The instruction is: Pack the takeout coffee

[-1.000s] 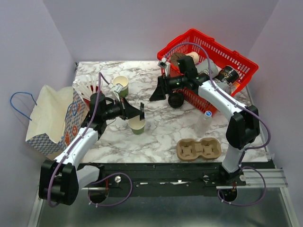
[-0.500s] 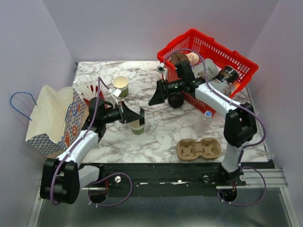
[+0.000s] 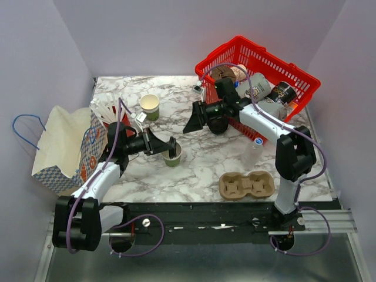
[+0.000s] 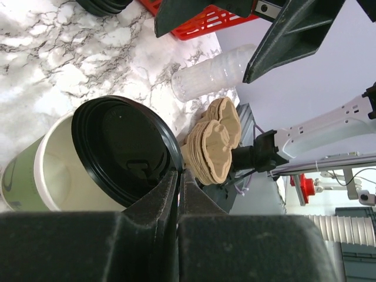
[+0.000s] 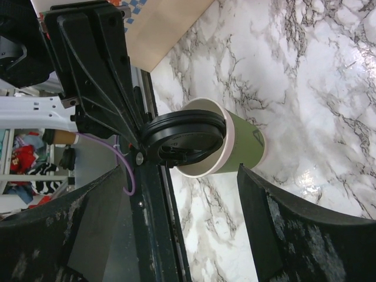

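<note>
The takeout coffee cup (image 3: 173, 157), olive-green with a cream inside, stands upright on the marble table. My left gripper (image 3: 168, 145) is shut on the rim of its round black lid (image 3: 171, 149) and holds it tilted over the cup's mouth, partly covering it. In the left wrist view the lid (image 4: 123, 147) leans on the cup (image 4: 35, 176), pinched at my left gripper (image 4: 179, 176). My right gripper (image 3: 197, 117) is open and empty, above the table and to the right of the cup. In the right wrist view the cup (image 5: 235, 147) and lid (image 5: 182, 138) lie ahead of the open right gripper (image 5: 194, 235).
A second, lidless green cup (image 3: 150, 106) stands behind. A red basket (image 3: 299, 97) with cans sits back right, with a black round object (image 3: 218, 124) by its front edge. A cardboard cup carrier (image 3: 247, 185) and a plastic bottle (image 3: 254, 147) lie front right. A paper bag (image 3: 59, 147) lies at the left.
My left gripper has lowered the black lid from upright beside the cup to tilted over the cup's mouth. My right gripper has shifted slightly and stays open.
</note>
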{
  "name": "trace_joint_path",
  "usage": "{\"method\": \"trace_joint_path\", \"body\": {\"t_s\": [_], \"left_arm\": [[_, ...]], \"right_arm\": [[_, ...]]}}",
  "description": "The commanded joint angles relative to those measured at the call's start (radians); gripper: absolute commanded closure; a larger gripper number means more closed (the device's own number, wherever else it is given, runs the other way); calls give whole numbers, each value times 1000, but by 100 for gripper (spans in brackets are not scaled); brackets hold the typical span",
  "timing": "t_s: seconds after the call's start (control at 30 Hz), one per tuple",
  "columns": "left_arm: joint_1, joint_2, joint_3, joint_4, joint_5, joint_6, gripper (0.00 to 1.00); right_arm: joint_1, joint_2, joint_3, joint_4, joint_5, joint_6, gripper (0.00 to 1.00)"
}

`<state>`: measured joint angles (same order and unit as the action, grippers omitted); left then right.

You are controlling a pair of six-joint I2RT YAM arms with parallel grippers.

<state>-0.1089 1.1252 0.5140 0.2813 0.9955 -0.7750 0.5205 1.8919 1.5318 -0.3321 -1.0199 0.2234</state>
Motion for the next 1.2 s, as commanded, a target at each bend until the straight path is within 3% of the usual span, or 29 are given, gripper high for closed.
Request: {"method": "trace_joint_path", "body": {"t_s": [0.0, 0.3, 0.77, 0.87, 0.97, 1.07, 1.1, 1.17], "left_arm": [[18, -18, 11, -68, 45, 59, 87], [46, -68, 23, -155, 29, 98, 75], [75, -88, 43, -231, -9, 152, 72], [75, -114, 84, -321, -27, 259, 70], [75, -123, 147, -457, -49, 411, 69], [75, -127, 195, -542, -51, 508, 68], [75, -133, 196, -544, -54, 513, 68], [75, -151, 198, -533, -73, 519, 67]], "right_arm": [[15, 19, 1, 25, -34, 13, 13], [29, 27, 1, 44, -29, 30, 13], [62, 32, -2, 5, 44, -13, 14], [62, 15, -7, 1, 76, -45, 16], [62, -22, 40, -65, 119, -171, 25], [78, -82, 45, -171, 185, -459, 27], [91, -127, 36, -230, 208, -627, 28], [101, -181, -57, -240, 253, -758, 29]]}}
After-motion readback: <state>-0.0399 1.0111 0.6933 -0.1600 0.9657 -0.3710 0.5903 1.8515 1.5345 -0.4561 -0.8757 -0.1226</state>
